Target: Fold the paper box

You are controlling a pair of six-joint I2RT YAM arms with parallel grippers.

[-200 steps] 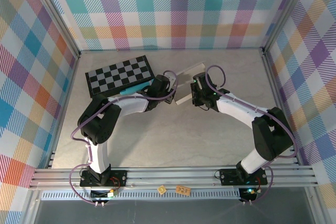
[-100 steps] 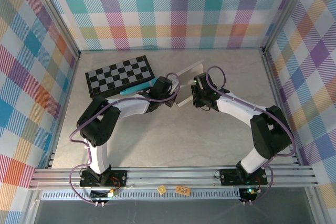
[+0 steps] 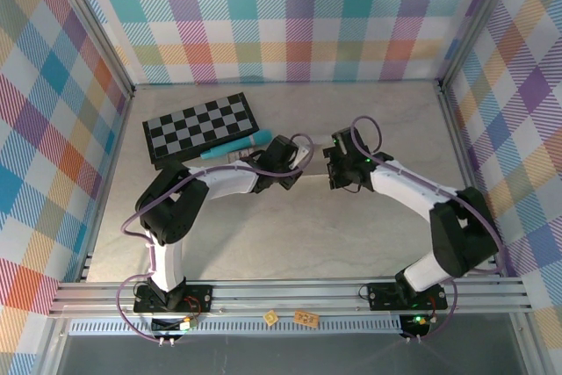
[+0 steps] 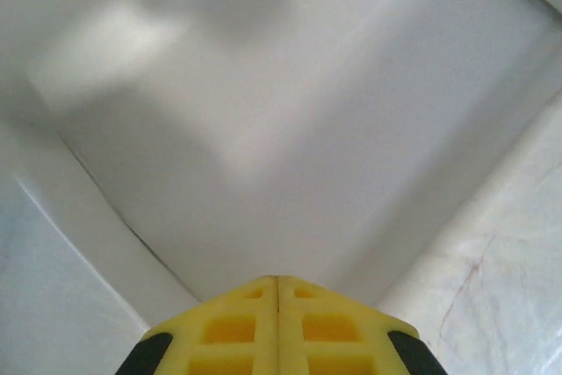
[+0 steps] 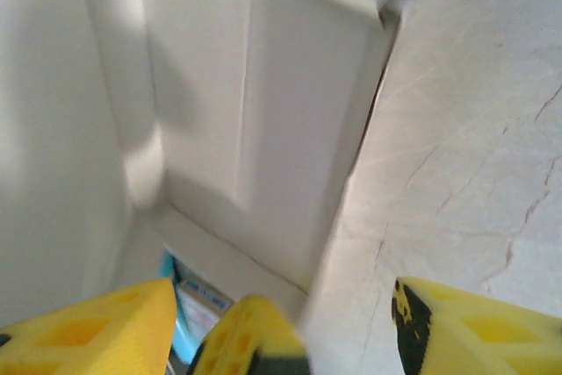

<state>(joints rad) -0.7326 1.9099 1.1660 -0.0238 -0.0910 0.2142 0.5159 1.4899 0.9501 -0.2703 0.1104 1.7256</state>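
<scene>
While beside the paper box [image 4: 263, 129]: left end effector [image 4: 277, 292] tight together, right end effector [image 5: 281, 327] agape.

no text, number or brand can be read. marks are carried by two small orange tags [image 3: 270, 316] on the front rail, and print by a blue-edged card [image 5: 187, 294] just beside the paper box [image 5: 263, 129]; both are too small or blurred.

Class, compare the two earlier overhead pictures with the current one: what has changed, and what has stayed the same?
Both grippers shifted a little, by about the same amount. The paper box, a broad slanted sheet earlier, has been tipped up between them, so far less of it shows from above. The checkerboard stayed put.
</scene>
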